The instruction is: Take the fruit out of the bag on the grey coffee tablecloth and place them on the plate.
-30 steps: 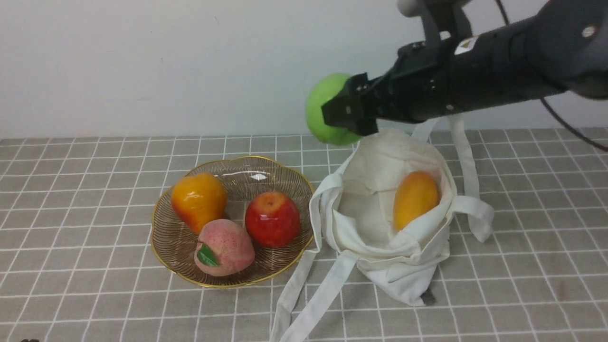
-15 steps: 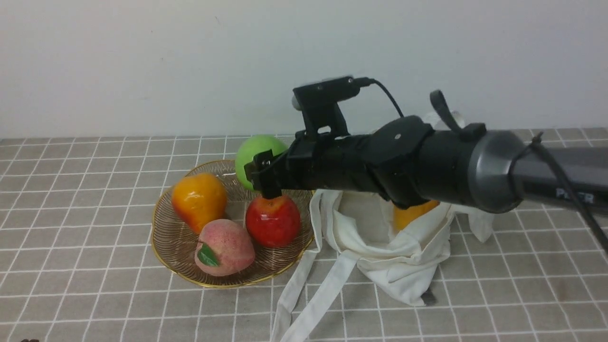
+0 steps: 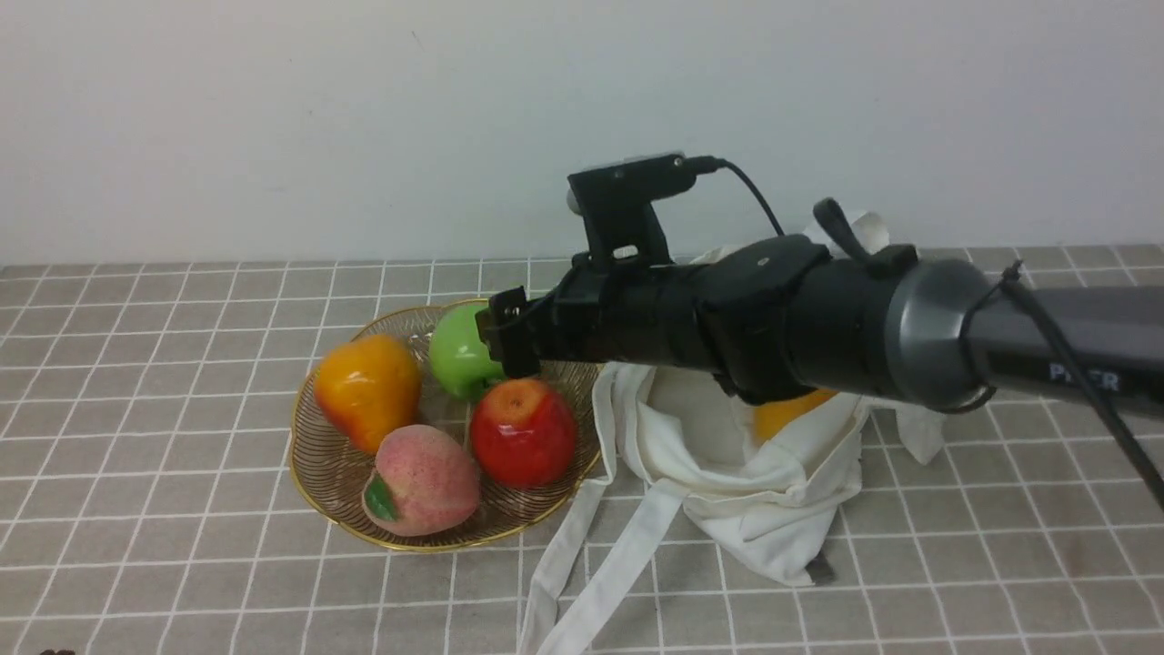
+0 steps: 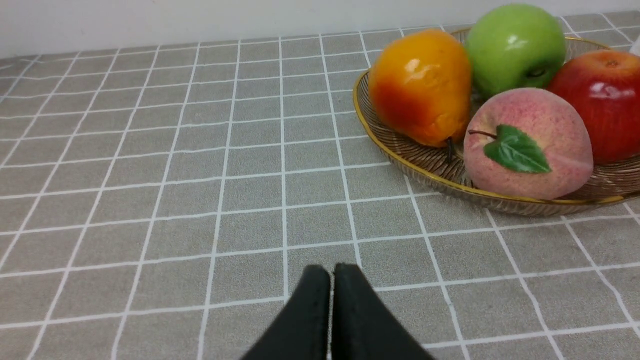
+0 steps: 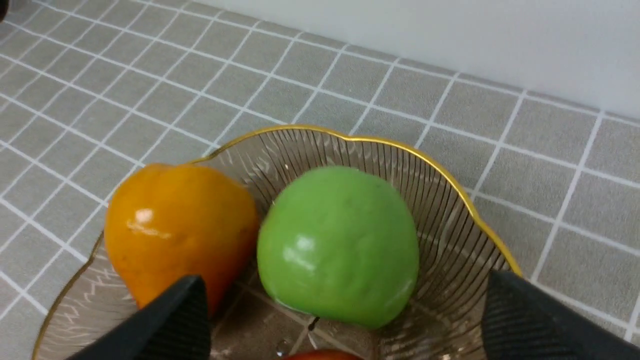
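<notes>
The green apple [image 3: 459,355] lies in the back of the glass plate [image 3: 336,473], free of any grip; it also shows in the right wrist view [image 5: 340,245] and the left wrist view [image 4: 515,47]. My right gripper [image 3: 505,337] hangs just above it, open, its fingers [image 5: 175,320] standing wide on either side of the apple. The mango [image 3: 787,414] lies in the off-white bag [image 3: 727,473], mostly hidden behind my right arm. My left gripper [image 4: 331,270] is shut and empty, low over the grey grid tablecloth [image 4: 200,150], left of the plate.
An orange pear-shaped fruit [image 3: 368,391], a pink peach [image 3: 423,478] and a red apple [image 3: 523,432] share the plate. The bag's straps [image 3: 591,582] trail toward the front edge. A white wall stands behind the table.
My right arm swung left and down from above the bag to the plate and let go of the green apple. The pear-shaped fruit and the peach shifted slightly left.
</notes>
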